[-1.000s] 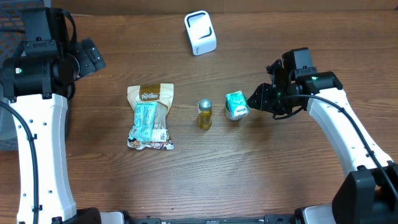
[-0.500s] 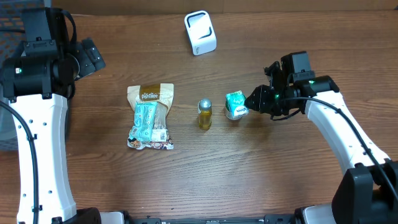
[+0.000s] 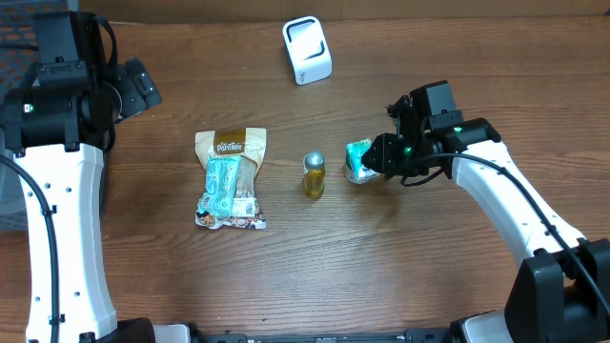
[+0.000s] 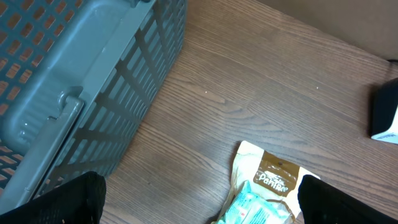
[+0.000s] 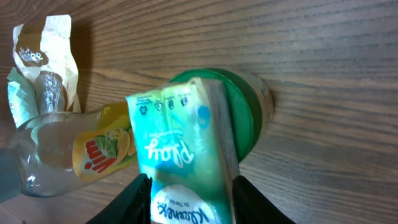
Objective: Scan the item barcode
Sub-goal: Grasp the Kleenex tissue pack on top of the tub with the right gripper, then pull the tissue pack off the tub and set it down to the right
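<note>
Beside the bottle (image 3: 314, 174), right pincer (image 5: 189, 190) apart — straddling carton (image 5: 180, 143) edges, left pincer (image 4: 199, 202) wide

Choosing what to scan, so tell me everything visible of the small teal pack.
The teal pack is small, soft-looking, printed with white lettering, a round green part showing behind it. It stands on that round green part, apart from the yellow bottle. The right gripper straddles it, fingers close against its sides; whether they press is unclear.

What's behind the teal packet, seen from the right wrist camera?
A round green shape shows directly behind the teal packet, partly covered, so I can't identify it. The yellow-labelled bottle stands beside, not behind.
</note>
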Robot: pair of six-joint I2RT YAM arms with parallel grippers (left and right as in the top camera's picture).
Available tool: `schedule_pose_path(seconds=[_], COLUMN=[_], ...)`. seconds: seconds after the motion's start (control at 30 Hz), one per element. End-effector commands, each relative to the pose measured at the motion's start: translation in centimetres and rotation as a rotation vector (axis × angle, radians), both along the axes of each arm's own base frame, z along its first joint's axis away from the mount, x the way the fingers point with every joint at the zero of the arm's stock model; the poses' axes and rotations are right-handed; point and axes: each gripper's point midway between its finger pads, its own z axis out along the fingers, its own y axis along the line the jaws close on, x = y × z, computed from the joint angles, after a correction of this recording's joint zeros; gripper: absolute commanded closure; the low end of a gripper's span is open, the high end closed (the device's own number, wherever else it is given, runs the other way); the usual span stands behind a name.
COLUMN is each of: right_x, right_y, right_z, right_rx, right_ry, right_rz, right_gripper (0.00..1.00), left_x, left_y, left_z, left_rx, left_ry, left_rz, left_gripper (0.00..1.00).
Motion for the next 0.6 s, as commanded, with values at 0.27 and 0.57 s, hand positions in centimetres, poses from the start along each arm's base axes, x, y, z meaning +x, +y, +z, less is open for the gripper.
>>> schedule_pose_path(seconds=[0.27, 0.57], right_x=[0.2, -0.1], right_y=[0.0, -0.5], right_z=[-0.6, -1.6], right_rx=[-0.058, -0.084], right_ry=[-0.022, -0.019], right_rz=[0.010, 0.001], right_gripper=[0.60, 0.49], left_x=[0.0, 0.0], left_y=[0.3, 0.3], left_z=[0.1, 0.1], left_rx=[0.012, 0.012], left_ry=[-0.002, -0.002], left_rz=[0.013, 0.013], left_gripper=[0.01, 0.00])
